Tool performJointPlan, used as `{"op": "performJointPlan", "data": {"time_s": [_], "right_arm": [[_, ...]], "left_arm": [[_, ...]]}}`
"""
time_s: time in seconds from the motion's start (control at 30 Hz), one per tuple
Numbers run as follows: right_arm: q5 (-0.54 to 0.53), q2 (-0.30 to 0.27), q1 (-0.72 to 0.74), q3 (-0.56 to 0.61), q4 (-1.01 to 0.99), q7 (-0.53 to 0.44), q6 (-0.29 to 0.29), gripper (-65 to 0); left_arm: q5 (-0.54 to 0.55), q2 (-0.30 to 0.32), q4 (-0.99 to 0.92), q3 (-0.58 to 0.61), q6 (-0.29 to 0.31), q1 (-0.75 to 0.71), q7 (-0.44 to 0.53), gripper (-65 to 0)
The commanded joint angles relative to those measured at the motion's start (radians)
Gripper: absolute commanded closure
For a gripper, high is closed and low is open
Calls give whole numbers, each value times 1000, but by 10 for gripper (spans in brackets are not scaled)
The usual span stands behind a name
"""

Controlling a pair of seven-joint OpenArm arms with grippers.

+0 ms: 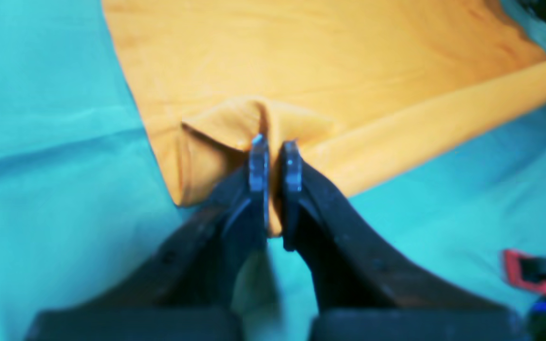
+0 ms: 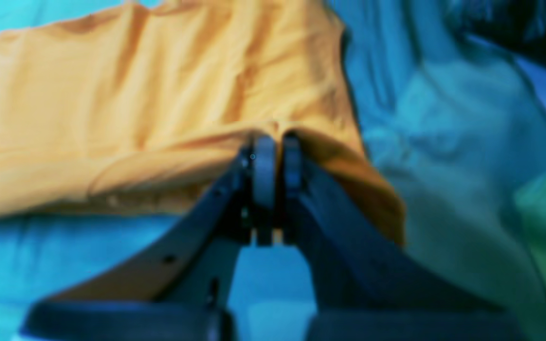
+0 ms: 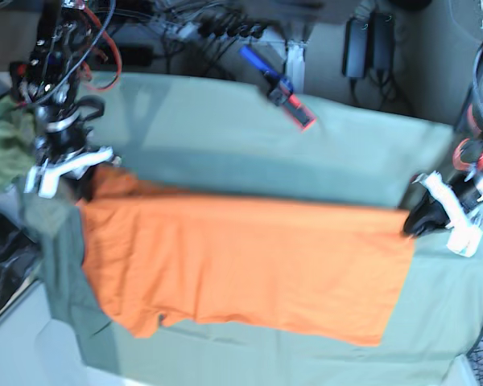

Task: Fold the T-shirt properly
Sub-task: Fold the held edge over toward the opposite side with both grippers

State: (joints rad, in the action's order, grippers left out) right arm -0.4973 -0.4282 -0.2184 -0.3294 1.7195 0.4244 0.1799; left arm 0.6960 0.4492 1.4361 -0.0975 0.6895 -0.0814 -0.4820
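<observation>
While both arms reached in from opposite ends of the table, the T-shirt [image 3: 249, 265] lay spread across the sage-green table cloth [image 3: 249, 153], its orange body stretched long from one arm to the other. At the base view's right, the left gripper [image 1: 275, 156] was clenched on a corner of the shirt: the left wrist view showed the two jaws pressed nearly together with a pinch of orange fabric bunched up between them, and a taut hem edge running off to that view's right. At the base view's left, the right gripper [image 2: 277, 156] was likewise clamped on the shirt's far edge, its jaws close together with a fold of cloth drawn up over their tips, though that view was soft and blurred. Between the two grips the far edge of the shirt ran nearly straight, while the near edge lay flat on the cloth with a small notch toward the lower left. A short sleeve showed beside the right gripper. Beyond the shirt, near the table's back edge, a blue and red clamp [image 3: 280, 87] rested on the cloth, well apart from the orange fabric. Behind the table, cables and power bricks [image 3: 369, 44] were in view.
</observation>
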Motion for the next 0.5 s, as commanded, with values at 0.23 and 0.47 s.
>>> {"op": "performJointPlan", "data": {"time_s": [0.23,0.47], "right_arm": [[31,-53,261,137,-218,-24,95,0],[74,-53,428,239,-376,-23,97,0]], "left_arm": [[-36,6,-242,67,9,232,82,0],[-43,5,-391,141,9,369,91,0]]}}
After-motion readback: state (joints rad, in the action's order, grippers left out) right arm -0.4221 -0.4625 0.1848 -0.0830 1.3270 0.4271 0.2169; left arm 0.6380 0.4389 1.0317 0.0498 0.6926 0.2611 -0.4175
